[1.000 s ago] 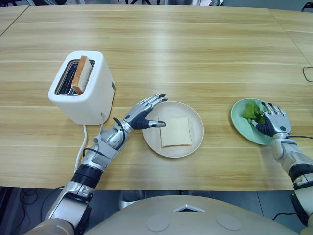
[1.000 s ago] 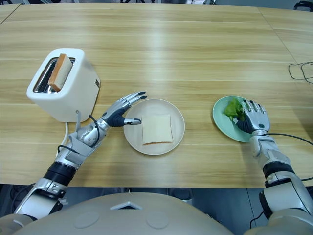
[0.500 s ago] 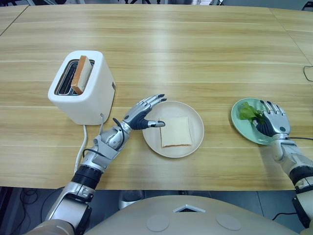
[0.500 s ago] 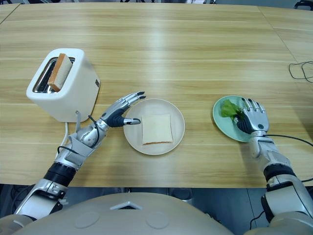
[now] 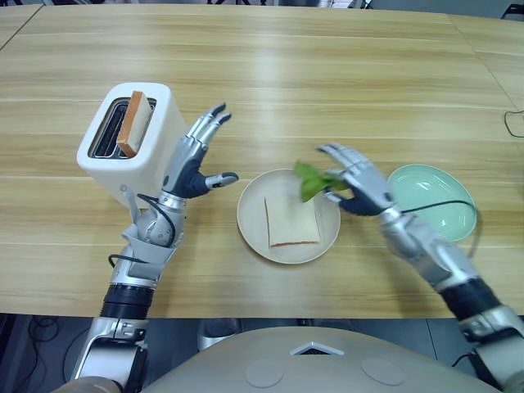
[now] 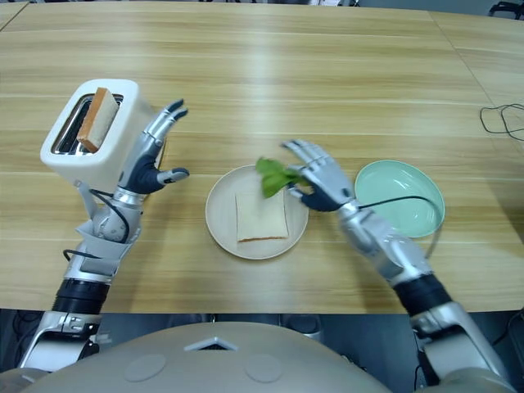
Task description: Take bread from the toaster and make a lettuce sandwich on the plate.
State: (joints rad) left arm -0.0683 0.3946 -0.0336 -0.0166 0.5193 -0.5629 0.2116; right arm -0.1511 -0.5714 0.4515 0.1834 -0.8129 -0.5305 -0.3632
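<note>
Fingers (image 5: 337, 152) of my right hand (image 5: 360, 184) are curled on the lettuce (image 5: 309, 180), pinching it at one end so the leaf hangs out to the left. That puts it right of centre in the frame, above the upper right corner of the slice (image 5: 291, 223) lying on the plate (image 5: 248, 214). I judge it is over that corner and the rim beside it, not over the middle of the slice.

My left hand (image 5: 191, 164) is at centre left, just beside the toaster's (image 5: 147, 168) right wall. Its fingers (image 5: 214, 115) are spread wide and hold nothing. The toast (image 5: 133, 124) stands in the slot, upper left, not yet taken. The green dish (image 5: 434, 214) sits bare at the right, behind my right wrist.

What worries me:
- **Letting go too soon.** From this position the leaf may land half on the rim, or slide off onto the bench (image 5: 327, 82). I would want it further left, over the slice's middle.
- **A thin grip.** The hold looks to be on an edge only, so a jerk could shake the leaf loose.
- **A clinging leaf.** When the hand opens, it may stick to a finger and get dragged back off the bread.
- **Coming down too low.** The hand could press on the plate's near rim and tip it, or push the slice askew.
- **The left side.** The spread hand is close enough to the toaster that a careless swing toward the slot could shove or tilt it, so I would approach the toast from above.
</note>
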